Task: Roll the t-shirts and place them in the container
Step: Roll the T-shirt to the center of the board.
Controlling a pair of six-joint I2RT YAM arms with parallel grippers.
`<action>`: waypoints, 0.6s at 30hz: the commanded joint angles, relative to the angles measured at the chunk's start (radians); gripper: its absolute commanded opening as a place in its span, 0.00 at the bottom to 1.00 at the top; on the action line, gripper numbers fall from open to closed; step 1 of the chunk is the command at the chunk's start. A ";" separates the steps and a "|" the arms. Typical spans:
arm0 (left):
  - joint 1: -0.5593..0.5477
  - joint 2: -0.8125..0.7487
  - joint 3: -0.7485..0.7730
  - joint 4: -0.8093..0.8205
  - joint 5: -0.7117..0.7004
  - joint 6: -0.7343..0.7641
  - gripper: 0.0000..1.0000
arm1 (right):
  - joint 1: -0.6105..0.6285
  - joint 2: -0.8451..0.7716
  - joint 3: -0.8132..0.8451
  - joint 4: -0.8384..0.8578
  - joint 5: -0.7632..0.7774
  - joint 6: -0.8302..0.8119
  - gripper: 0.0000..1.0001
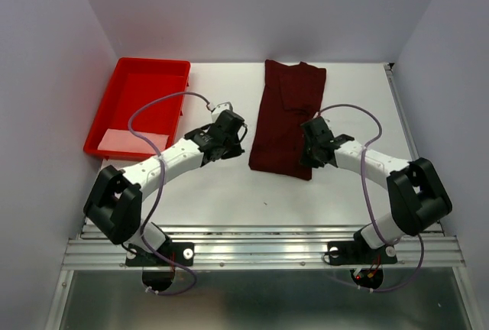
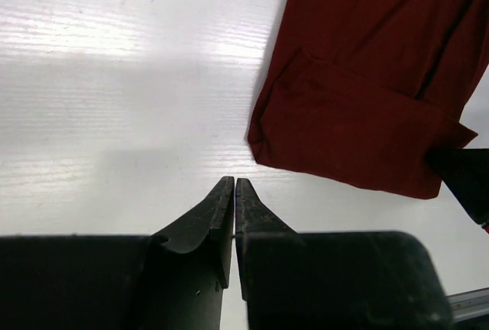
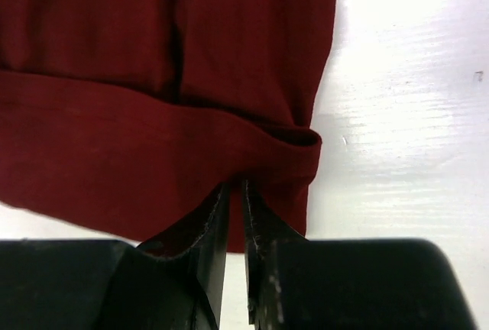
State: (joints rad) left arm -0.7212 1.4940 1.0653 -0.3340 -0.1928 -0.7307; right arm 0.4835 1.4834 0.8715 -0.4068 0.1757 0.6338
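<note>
Where the t-shirt (image 1: 286, 116) lies: a long folded strip is laid from the table's (image 1: 229, 185) far edge toward its middle, with the near end turned over once.
Risk at the turn: the loose turn could be sprung open or skewed if only one corner is driven.
Right gripper (image 3: 235, 186): the jaws are set to a narrow slit at the turn's right corner; whether cloth is pinched cannot be told.
Left gripper (image 2: 234, 183): the jaws are nearly together, nothing is held, and bare table is seen beneath, just beside the left corner.
Tray (image 1: 103, 108): it is placed at the far left corner; a pale pink flat piece (image 1: 126, 140) is seen at its near end.
</note>
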 commanded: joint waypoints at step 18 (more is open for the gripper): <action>0.178 -0.279 -0.166 -0.054 0.019 0.016 0.41 | 0.397 0.281 0.102 0.198 -0.076 0.215 0.17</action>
State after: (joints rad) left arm -0.5766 1.2713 0.9215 -0.3714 -0.1822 -0.7391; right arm 0.8215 1.6691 0.9028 -0.1993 0.1680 0.8410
